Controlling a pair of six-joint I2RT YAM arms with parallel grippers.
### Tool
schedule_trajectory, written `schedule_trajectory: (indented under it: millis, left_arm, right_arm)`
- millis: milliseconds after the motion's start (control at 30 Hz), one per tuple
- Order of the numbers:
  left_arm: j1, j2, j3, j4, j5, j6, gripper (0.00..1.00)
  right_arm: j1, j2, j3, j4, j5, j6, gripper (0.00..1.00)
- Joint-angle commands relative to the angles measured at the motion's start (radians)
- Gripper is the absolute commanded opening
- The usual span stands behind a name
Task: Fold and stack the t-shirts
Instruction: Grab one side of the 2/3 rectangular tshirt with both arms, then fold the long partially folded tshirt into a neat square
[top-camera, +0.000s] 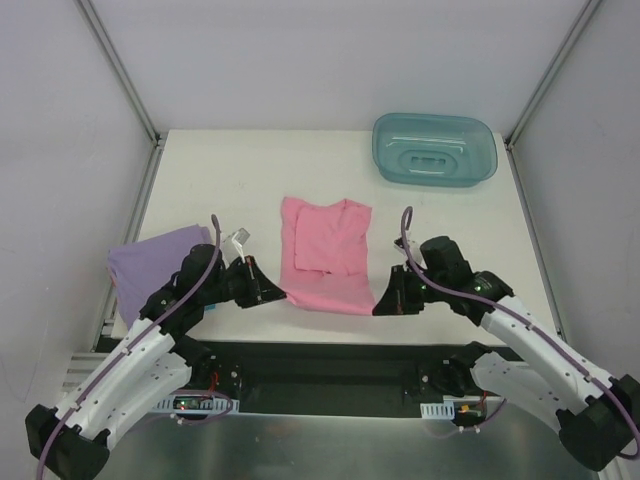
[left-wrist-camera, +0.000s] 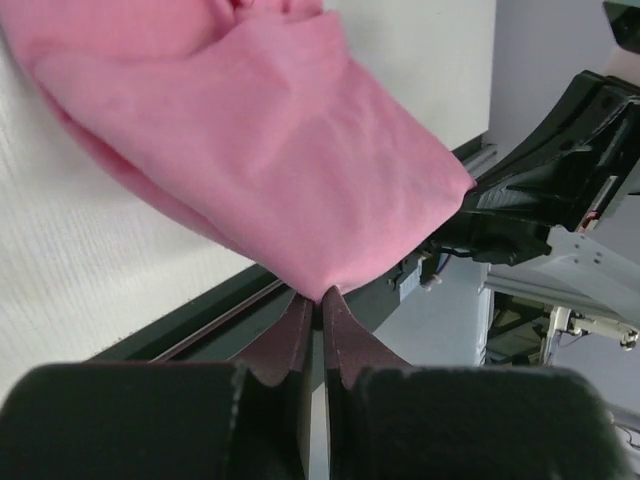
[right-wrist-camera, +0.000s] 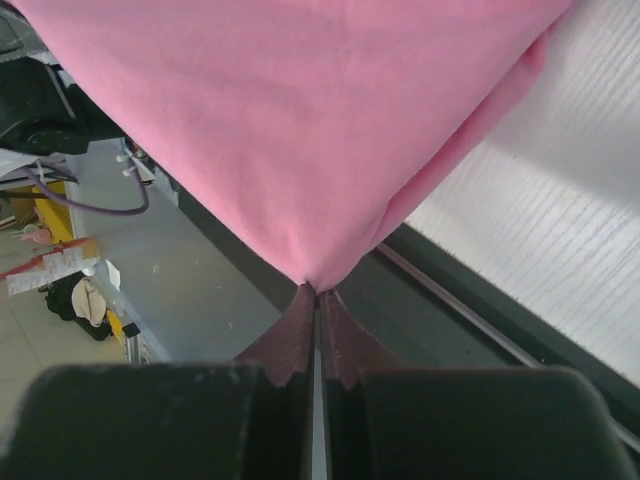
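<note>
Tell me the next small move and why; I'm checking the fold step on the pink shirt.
Probably lift both corners and carry them away from the bases: the left hand and right hand each pinch a near corner of the pink t-shirt, which lies partly folded.

There are 2 t-shirts on the table (top-camera: 250, 170): 1 pink t-shirt (top-camera: 325, 255) and 1 lavender t-shirt (top-camera: 150, 265) lying to the left of the pink one. 1 teal tub (top-camera: 435, 150) sits beyond the pink t-shirt, to its right. 2 grippers meet the pink t-shirt's near edge: 1 left gripper (top-camera: 280, 293) and 1 right gripper (top-camera: 378, 308).
</note>
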Motion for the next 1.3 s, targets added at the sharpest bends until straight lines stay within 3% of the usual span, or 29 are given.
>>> schedule_trajectory:
  millis: [0, 267, 733, 900, 1267]
  left_arm:
    - [-0.006, -0.058, 0.095, -0.120, -0.027, 0.011, 0.00]
    - [-0.006, 0.023, 0.232, -0.160, -0.144, 0.073, 0.00]
    - [0.011, 0.250, 0.396, -0.159, -0.397, 0.117, 0.00]
    - [0.054, 0.362, 0.457, -0.149, -0.408, 0.131, 0.00]
    - [0.160, 0.629, 0.580, -0.123, -0.290, 0.166, 0.00]
  right_arm:
    - [0.005, -0.078, 0.133, -0.194, -0.031, -0.028, 0.01]
    - [-0.014, 0.004, 0.278, -0.266, 0.055, -0.113, 0.01]
    - [-0.192, 0.239, 0.471, -0.197, 0.035, -0.195, 0.01]
    - [-0.232, 0.327, 0.535, -0.168, 0.007, -0.203, 0.01]
    - [-0.296, 0.520, 0.649, -0.145, -0.042, -0.218, 0.01]
